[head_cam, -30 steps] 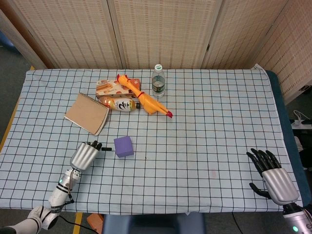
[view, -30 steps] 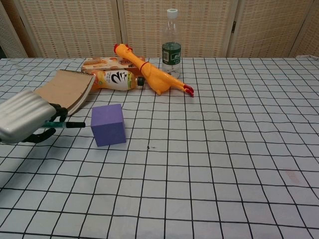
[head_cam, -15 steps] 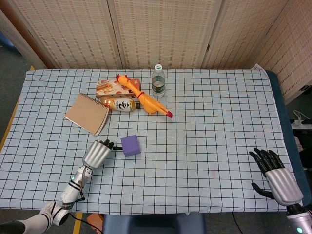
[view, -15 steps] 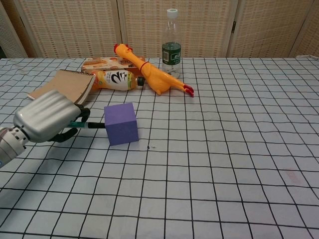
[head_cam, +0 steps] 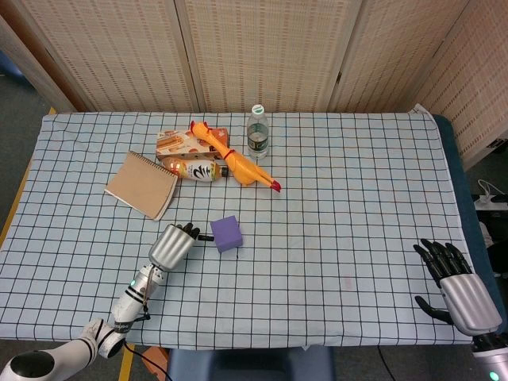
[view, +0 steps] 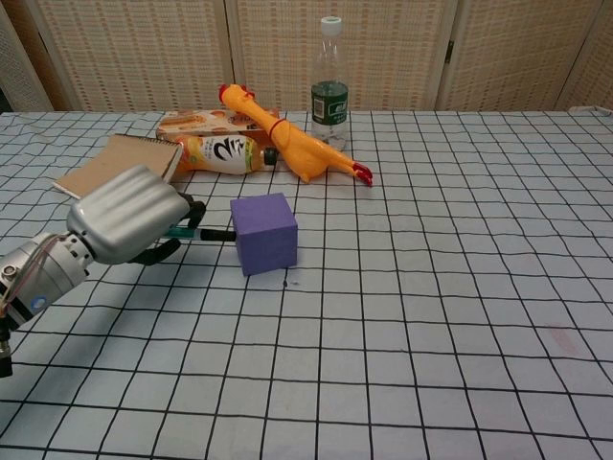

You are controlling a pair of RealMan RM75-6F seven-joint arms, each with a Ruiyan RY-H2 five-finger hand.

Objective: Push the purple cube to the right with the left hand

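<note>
Risk of purple cube (view: 264, 233) yawing toward 1 o'clock, pushed off-centre by tip of pen held in curled left hand (view: 129, 215).

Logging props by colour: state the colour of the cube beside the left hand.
The cube is purple, shown best in the chest view.
</note>
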